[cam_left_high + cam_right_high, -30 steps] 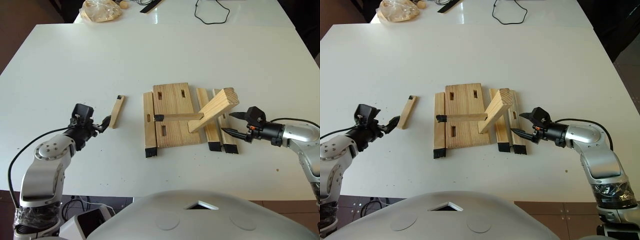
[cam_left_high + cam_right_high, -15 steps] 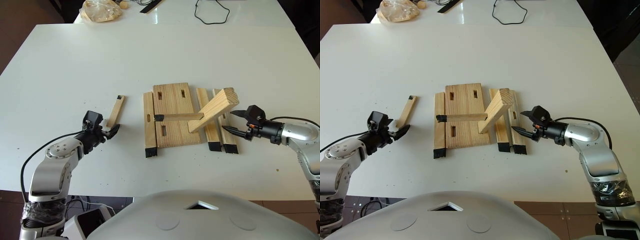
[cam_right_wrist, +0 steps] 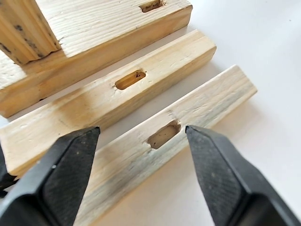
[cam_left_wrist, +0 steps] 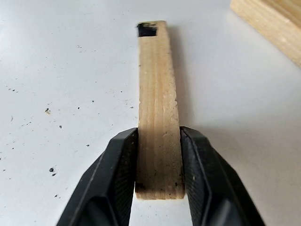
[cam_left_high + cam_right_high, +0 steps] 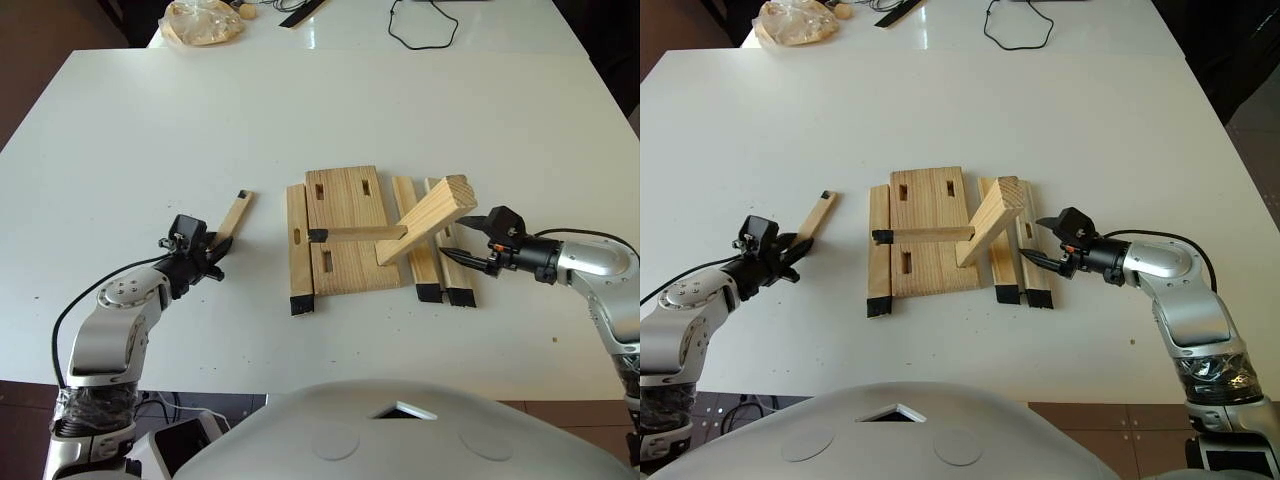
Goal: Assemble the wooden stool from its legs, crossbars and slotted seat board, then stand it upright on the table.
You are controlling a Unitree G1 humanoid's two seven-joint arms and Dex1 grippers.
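The slotted seat board (image 5: 345, 205) lies flat mid-table, with one leg (image 5: 298, 250) along its left side and two slotted legs (image 5: 408, 235) (image 3: 188, 113) on its right. A third leg (image 5: 430, 218) leans tilted over the board, and a crossbar (image 5: 355, 234) runs from it across the board. A loose crossbar (image 5: 233, 216) lies to the left. My left gripper (image 4: 158, 136) is shut on its near end, with fingers (image 4: 120, 160) pressed on both sides. My right gripper (image 5: 462, 245) is open, low over the outermost leg's slot (image 3: 162, 134).
A plastic bag (image 5: 203, 20) and a black cable (image 5: 425, 25) lie on the far table behind. White tabletop (image 5: 150, 130) spreads wide to the left and back of the parts. The table's front edge runs close below both arms.
My left gripper moved in to the loose crossbar's near end and shut on it. My right gripper edged slightly closer to the right-hand legs, still open.
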